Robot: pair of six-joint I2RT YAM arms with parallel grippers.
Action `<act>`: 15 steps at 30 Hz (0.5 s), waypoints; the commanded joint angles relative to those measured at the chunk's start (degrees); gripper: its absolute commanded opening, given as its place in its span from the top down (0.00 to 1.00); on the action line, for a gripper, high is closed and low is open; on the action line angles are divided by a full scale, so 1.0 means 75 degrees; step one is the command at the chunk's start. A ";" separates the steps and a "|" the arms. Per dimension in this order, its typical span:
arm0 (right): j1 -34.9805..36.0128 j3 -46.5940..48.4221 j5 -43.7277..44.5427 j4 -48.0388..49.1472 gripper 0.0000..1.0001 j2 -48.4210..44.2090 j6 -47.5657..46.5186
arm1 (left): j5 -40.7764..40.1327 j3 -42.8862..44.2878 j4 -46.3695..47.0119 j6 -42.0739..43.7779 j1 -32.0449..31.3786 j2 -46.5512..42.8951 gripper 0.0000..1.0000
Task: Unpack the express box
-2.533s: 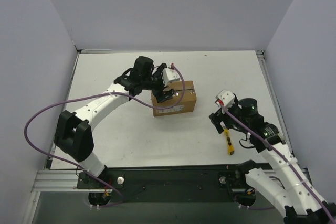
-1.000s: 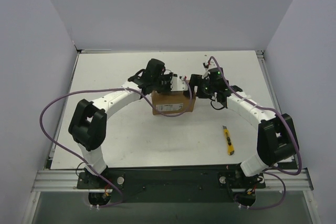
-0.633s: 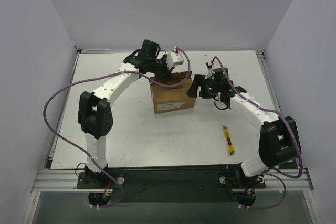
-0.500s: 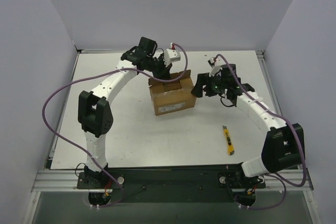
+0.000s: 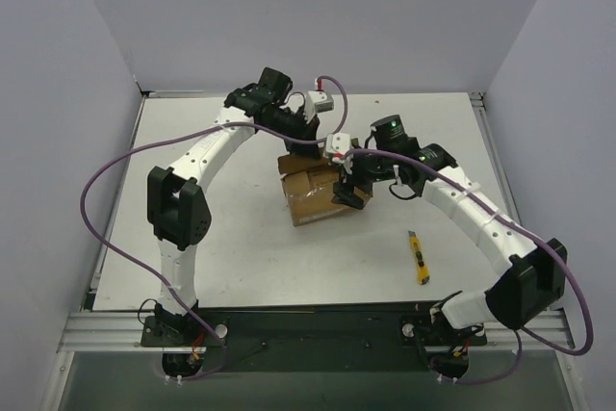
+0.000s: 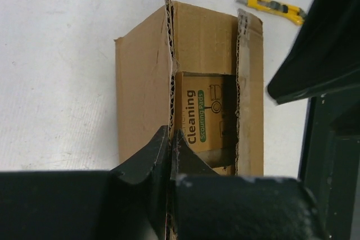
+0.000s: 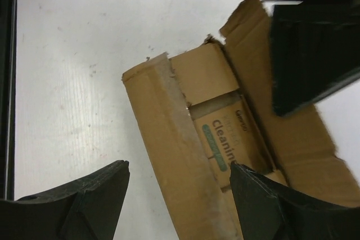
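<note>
Flaps parted, the express box (image 5: 313,194) sits mid-picture. We see the left gripper (image 6: 170,139) pinched shut on one flap (image 6: 167,71), and the right gripper (image 7: 177,172), spread wide and empty, hangs at the box's front flap, off to the side of the cleaning-pads pack (image 7: 225,139) inside.

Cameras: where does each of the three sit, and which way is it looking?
Top external: fixed above and behind the arms, looking down on the table; both arms show, meeting at the box.
Left wrist: on the left arm, looking along the left gripper, shut on a box flap; its fingers show.
Right wrist: on the right arm, looking down past the open right gripper at the box; both fingers show.
Shared: both wrist views see the pack inside the box; top and left wrist see the knife.
</note>
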 commanded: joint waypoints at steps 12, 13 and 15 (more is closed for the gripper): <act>0.0465 0.0161 -0.0127 -0.1002 0.26 0.1184 -0.1508 | 0.0652 -0.0524 0.0369 -0.0781 -0.0124 -0.0493 1.00; 0.0465 0.0137 -0.0162 -0.1002 0.26 0.1220 -0.1507 | 0.0628 -0.0536 0.0265 -0.0734 -0.0124 -0.0493 1.00; 0.0488 0.0114 -0.0139 -0.1002 0.26 0.1383 -0.1472 | 0.0628 -0.0536 0.0147 -0.0605 -0.0112 -0.0481 1.00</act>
